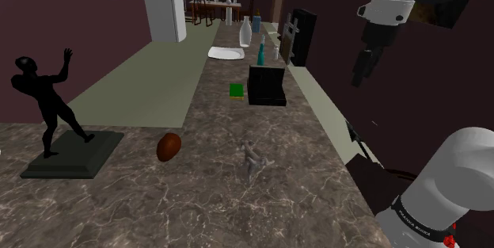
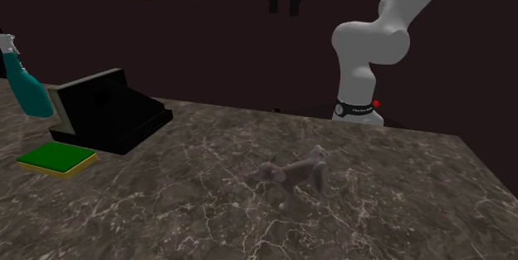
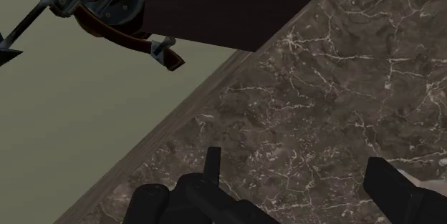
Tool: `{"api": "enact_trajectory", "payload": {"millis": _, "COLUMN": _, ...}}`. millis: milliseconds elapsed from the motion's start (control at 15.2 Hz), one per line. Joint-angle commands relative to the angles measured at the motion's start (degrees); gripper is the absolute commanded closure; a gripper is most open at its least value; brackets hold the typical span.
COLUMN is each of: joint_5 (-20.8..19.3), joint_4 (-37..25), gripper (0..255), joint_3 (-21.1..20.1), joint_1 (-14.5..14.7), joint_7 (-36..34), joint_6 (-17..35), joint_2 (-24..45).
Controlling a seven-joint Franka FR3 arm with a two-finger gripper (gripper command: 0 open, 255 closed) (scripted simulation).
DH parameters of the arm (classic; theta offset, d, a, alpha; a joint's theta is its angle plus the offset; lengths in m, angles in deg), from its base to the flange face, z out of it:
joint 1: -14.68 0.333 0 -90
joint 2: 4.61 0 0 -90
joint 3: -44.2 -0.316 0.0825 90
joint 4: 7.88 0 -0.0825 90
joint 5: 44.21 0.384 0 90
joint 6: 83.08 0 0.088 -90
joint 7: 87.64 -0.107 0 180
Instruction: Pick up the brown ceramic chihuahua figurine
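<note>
Grey-brown in colour, the chihuahua figurine (image 1: 252, 158) stands on its feet on the dark, white-veined marble counter (image 1: 198, 207), with nothing touching it. In the shoulder view a brown oval object (image 1: 168, 146) lies near it toward that view's left, and a black human statue (image 1: 51, 108) on a dark slab base stands further left. Beyond the figurine sit a black box-like device (image 1: 267, 85) and, just beside it, a flat green block (image 1: 237, 89); a teal bottle (image 1: 261, 52) stands behind these. The gripper (image 1: 359, 78) hangs high above the counter's edge at the shoulder view's right, pointing downward and well apart from the figurine. In the wrist view its two black fingers (image 3: 392, 187) stand apart with only marble between them, so the claw is open and grips nothing. The same view looks down on the counter edge and a pale olive floor (image 3: 86, 122).
</note>
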Motion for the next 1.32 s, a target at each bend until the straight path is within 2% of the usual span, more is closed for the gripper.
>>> {"api": "enact_trajectory", "payload": {"millis": 0, "joint_5": 0.0, "joint_4": 0.0, "gripper": 0, "joint_3": 0.0, "joint_1": 0.0, "joint_7": 0.0, "joint_6": 0.0, "joint_2": 0.0}}
{"api": "enact_trajectory", "payload": {"millis": 660, "joint_5": 8.1, "joint_4": 3.9, "gripper": 0, "joint_3": -11.8, "joint_1": 2.7, "joint_7": -15.4, "joint_6": 12.3, "joint_2": 8.6}}
{"api": "enact_trajectory", "payload": {"millis": 990, "joint_5": 10.5, "joint_4": 2.8, "gripper": 0, "joint_3": -17.7, "joint_1": 3.4, "joint_7": -23.0, "joint_6": 19.1, "joint_2": 16.3}}
{"api": "enact_trajectory", "payload": {"millis": 1254, "joint_5": 10.9, "joint_4": 0.4, "gripper": 0, "joint_3": -22.3, "joint_1": 3.3, "joint_7": -29.3, "joint_6": 24.2, "joint_2": 23.7}}
